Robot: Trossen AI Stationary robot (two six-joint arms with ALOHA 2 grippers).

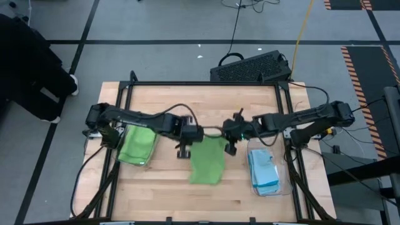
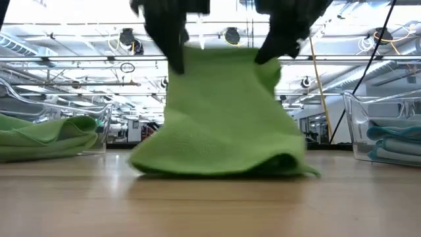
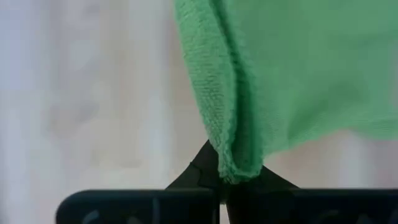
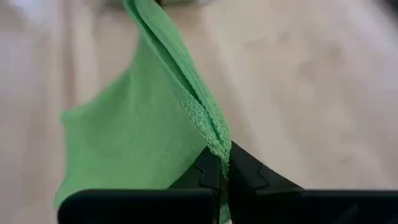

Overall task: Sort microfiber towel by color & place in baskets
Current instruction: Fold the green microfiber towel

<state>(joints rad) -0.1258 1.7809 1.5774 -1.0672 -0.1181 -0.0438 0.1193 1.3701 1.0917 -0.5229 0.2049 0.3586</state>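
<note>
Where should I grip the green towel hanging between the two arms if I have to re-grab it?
Grip the top edge of the green towel, coming from above at its two upper corners, where the left gripper and right gripper are shut on it. That edge is lifted and stretched; the lower part hangs spread out, its bottom edge at the table.

No text, label, brand, number or sign can be read in any of the views.
</note>
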